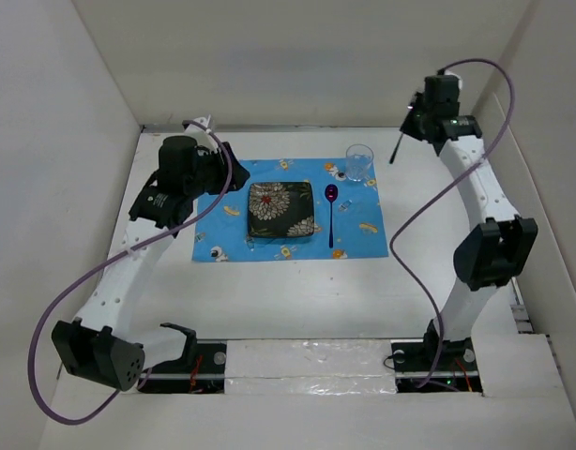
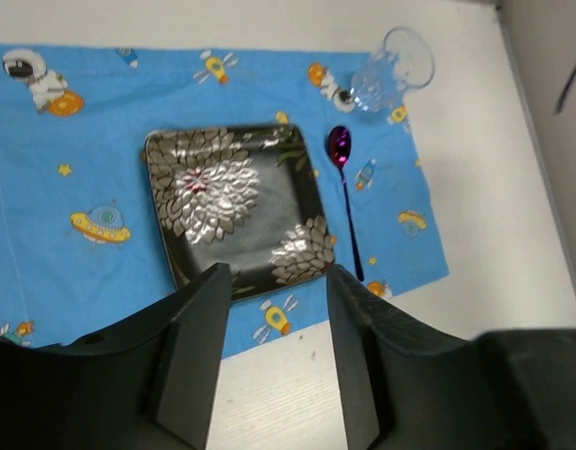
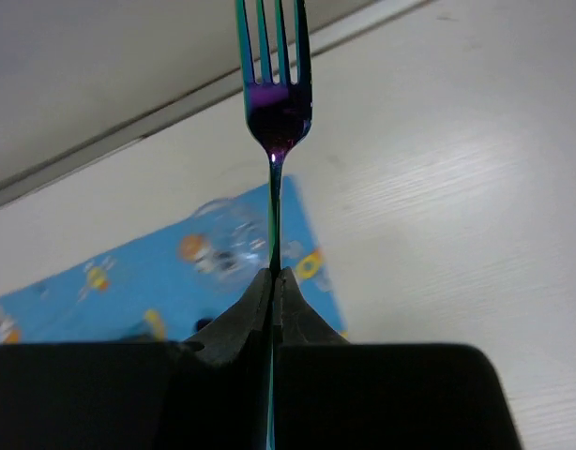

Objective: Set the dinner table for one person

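On the white dinner table (image 1: 297,300) lies a blue cartoon-print placemat (image 1: 222,239). A black square plate (image 1: 280,209) with silver flowers sits on its middle. To the plate's right lies a purple spoon (image 1: 331,211), and a clear glass (image 1: 360,161) stands at the mat's far right corner. My right gripper (image 3: 277,277) is shut on the handle of an iridescent fork (image 3: 274,103), tines pointing away, held in the air past the glass (image 3: 227,239). My left gripper (image 2: 274,281) hangs open above the mat's left side, nothing between its fingers (image 2: 199,347), with the plate (image 2: 234,202) just beyond them.
White walls (image 1: 91,112) close in the table on the left, back and right. Purple cables (image 1: 72,300) loop from both arms. The arm bases (image 1: 175,361) stand at the near edge. Bare tabletop lies right of the mat (image 2: 494,206).
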### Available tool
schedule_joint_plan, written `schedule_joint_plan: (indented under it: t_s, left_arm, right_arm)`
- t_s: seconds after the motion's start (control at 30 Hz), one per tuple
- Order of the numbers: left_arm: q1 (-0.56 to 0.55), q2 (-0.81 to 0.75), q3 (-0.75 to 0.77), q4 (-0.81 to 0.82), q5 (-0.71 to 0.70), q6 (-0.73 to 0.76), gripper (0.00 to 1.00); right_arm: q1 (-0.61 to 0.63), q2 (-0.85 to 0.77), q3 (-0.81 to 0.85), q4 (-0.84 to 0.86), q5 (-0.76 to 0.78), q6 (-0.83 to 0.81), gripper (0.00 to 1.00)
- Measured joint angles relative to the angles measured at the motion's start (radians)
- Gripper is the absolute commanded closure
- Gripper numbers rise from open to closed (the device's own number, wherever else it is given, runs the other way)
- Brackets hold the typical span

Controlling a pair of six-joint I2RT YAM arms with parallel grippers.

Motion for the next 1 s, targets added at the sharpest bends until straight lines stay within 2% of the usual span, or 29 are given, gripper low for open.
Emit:
schedule_joint_plan:
  t_s: [0.1,0.2,0.33,0.47,0.77,1.0]
  left_arm:
    - [0.000,0.001,0.069,-0.007,-0.003,-0.027,0.54]
    - [0.000,-0.001,0.129,-0.002,-0.002,-0.061,0.53]
    - [0.000,-0.028,0.160,0.000,-0.011,-0.109,0.52]
    - [-0.001,-0.087,0.159,-0.019,-0.024,-0.175,0.51]
    - [-0.072,-0.267,0.033,-0.066,-0.090,-0.301,0.49]
    - [-0.103,-0.365,0.009,-0.149,-0.196,-0.330,0.45]
  right_arm:
    - [0.184,-0.068,-0.031,0.034,-0.021,0.019,1.00]
    - [0.373,-0.041,-0.031,0.067,-0.046,0.057,1.00]
    - [0.585,0.101,0.044,0.075,-0.057,0.113,1.00]
    - [0.721,0.272,0.148,0.073,-0.051,0.169,1.00]
    - [0.877,0.578,0.452,0.071,0.012,0.285,1.00]
    - [0.892,0.674,0.481,0.077,0.062,0.352,1.00]
